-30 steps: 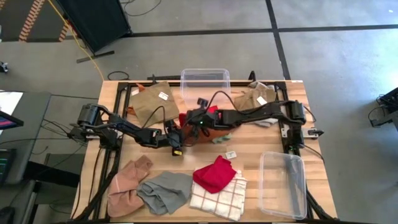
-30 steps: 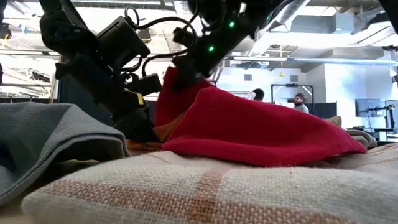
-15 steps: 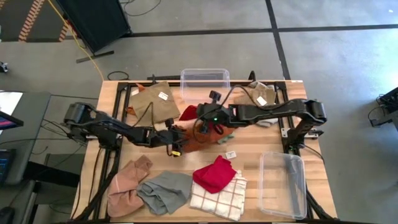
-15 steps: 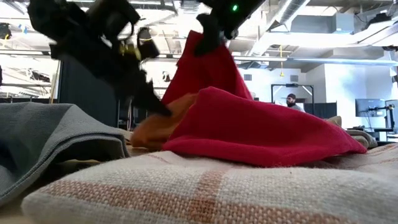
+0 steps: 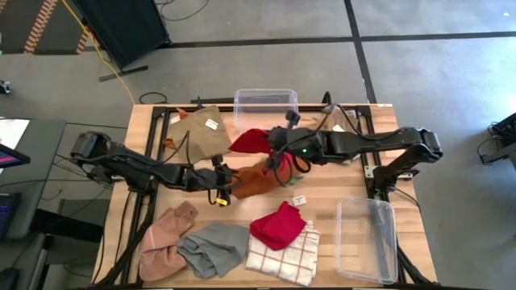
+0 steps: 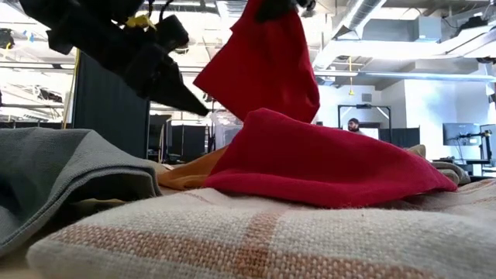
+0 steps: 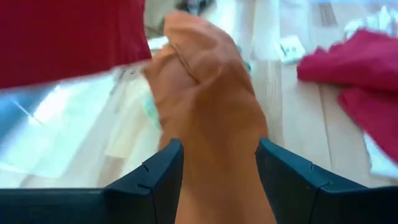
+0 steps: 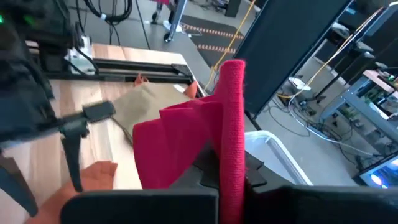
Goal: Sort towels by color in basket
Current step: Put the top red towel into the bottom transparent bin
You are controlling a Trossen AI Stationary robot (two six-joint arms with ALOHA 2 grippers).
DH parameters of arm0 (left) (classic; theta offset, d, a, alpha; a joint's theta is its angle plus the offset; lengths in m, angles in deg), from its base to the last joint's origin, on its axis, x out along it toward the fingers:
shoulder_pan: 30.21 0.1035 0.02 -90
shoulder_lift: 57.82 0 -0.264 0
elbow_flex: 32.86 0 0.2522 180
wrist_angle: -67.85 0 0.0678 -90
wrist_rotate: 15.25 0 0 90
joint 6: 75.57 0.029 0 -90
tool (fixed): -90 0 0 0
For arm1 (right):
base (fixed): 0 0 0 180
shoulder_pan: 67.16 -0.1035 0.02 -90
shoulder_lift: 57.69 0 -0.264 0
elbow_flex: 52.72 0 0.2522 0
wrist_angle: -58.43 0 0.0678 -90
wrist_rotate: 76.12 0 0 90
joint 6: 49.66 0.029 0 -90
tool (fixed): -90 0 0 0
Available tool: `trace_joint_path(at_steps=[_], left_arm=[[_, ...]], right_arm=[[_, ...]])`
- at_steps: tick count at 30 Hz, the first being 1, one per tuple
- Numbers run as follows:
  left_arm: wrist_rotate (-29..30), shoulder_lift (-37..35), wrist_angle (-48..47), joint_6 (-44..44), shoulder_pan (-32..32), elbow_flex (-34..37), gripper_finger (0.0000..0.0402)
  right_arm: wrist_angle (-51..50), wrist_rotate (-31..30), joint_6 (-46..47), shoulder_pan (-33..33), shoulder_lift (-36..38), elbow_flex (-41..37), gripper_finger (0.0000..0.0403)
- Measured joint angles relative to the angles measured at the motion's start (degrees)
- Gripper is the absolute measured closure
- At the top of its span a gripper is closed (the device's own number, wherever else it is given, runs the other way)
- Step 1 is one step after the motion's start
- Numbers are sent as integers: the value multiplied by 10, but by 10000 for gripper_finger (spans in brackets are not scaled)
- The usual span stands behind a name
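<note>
Beside the clear bin [image 5: 266, 103], my right gripper [image 5: 276, 143] is clamped on the red towel [image 5: 251, 141], left gripper [image 5: 226, 182] open and empty above the rust-orange towel [image 5: 260, 179].

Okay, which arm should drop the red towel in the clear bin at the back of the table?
Right. The right gripper already holds the red towel lifted beside the clear bin; the left gripper is open and empty above the rust-orange towel.

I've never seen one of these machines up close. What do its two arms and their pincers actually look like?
Both arms are dark, nearly black, built of slim jointed segments with loose black cables looping along them. The left gripper carries a small yellow mark. The right gripper sits beside a small green light on its arm. Up close, the fingers are flat, angular dark plates with stepped inner edges.
</note>
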Motion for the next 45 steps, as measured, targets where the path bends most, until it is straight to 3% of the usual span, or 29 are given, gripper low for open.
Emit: trace_joint_path(at_steps=[12,20,30,38,45], left_arm=[[-17,95,53,-2,5,0,209],[-18,144,37,0,20,-1,209],[-18,149,22,2,33,-1,209],[-20,149,22,-3,38,-1,209],[-32,149,22,-14,38,-1,209]], right_arm=[[-13,-45,-11,-59,52,0,374],[-159,-45,52,-127,121,0,374],[-334,-43,231,-271,219,0,374],[-459,-43,394,-415,262,65,374],[-615,-20,618,-516,263,93,374]])
